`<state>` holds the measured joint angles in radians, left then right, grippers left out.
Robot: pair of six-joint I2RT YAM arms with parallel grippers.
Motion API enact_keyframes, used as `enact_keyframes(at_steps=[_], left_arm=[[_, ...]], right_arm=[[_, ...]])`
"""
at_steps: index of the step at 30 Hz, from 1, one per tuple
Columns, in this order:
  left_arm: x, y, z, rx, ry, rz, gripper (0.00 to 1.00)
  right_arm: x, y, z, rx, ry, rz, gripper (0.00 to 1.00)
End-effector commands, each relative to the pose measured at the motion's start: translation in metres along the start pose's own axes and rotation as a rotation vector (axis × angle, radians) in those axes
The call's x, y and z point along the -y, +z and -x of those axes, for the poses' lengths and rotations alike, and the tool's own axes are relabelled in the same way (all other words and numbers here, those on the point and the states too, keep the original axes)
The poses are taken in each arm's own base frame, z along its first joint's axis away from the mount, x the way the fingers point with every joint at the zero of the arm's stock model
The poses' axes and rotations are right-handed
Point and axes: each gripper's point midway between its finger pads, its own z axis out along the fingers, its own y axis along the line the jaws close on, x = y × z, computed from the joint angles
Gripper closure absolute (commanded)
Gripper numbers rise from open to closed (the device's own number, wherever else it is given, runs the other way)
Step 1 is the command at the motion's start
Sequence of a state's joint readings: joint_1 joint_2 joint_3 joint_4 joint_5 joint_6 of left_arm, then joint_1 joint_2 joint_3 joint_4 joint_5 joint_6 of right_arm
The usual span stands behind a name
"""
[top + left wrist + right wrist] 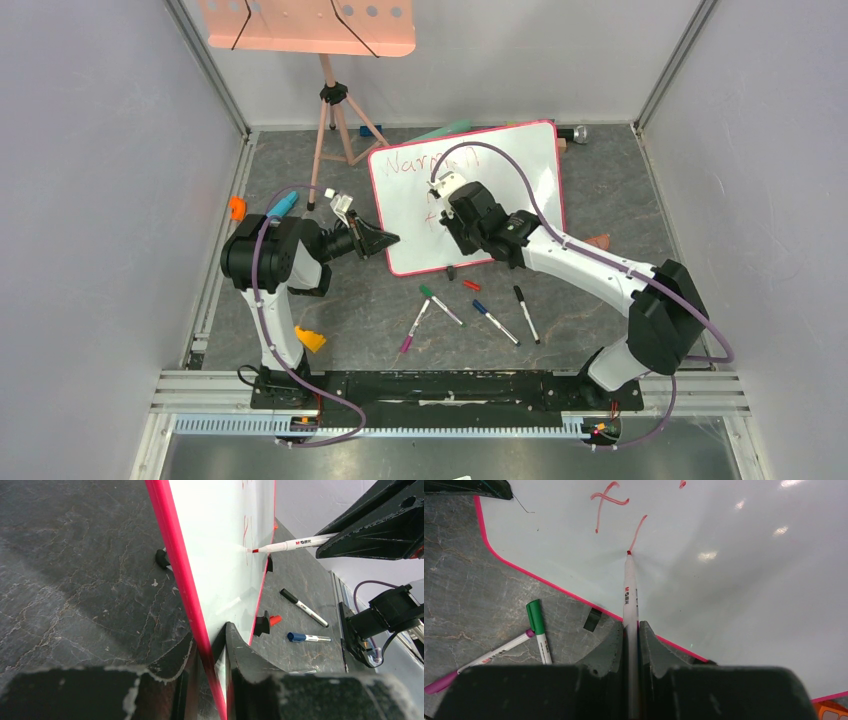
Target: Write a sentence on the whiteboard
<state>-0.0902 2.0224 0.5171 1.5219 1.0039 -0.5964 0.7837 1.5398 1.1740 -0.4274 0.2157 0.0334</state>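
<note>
The whiteboard [520, 170] stands tilted on the dark table, white with a pink-red rim [175, 555]. My left gripper [212, 645] is shut on its left edge, one finger on each face. My right gripper [630, 630] is shut on a white-barrelled red marker [629, 595]. The marker's tip touches the board at the foot of a short red stroke [638, 530]. The sentence shows in part: a red word [430, 160] along the top and an "f" [606, 500] lower down. In the top view the right arm covers the middle of the writing.
Loose markers lie in front of the board: green [440, 303], purple [413, 328], blue [495, 322], black [526, 313], and a red cap [471, 285]. A salmon perforated tray [310, 25] on a tripod [335, 120] stands behind, at the left. Grey walls close in both sides.
</note>
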Motion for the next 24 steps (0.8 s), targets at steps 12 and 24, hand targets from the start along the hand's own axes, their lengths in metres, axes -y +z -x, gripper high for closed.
enact_keyframes(at_steps=[12,24], left_arm=[[-0.030,-0.001,0.020,0.090,0.145,0.120,0.93],[-0.030,-0.001,0.020,0.090,0.146,0.119,0.93]], right_arm=[[0.015,-0.002,0.040,0.084,0.012,-0.084,1.00],[0.025,-0.006,0.040,0.076,0.022,-0.135,1.00]])
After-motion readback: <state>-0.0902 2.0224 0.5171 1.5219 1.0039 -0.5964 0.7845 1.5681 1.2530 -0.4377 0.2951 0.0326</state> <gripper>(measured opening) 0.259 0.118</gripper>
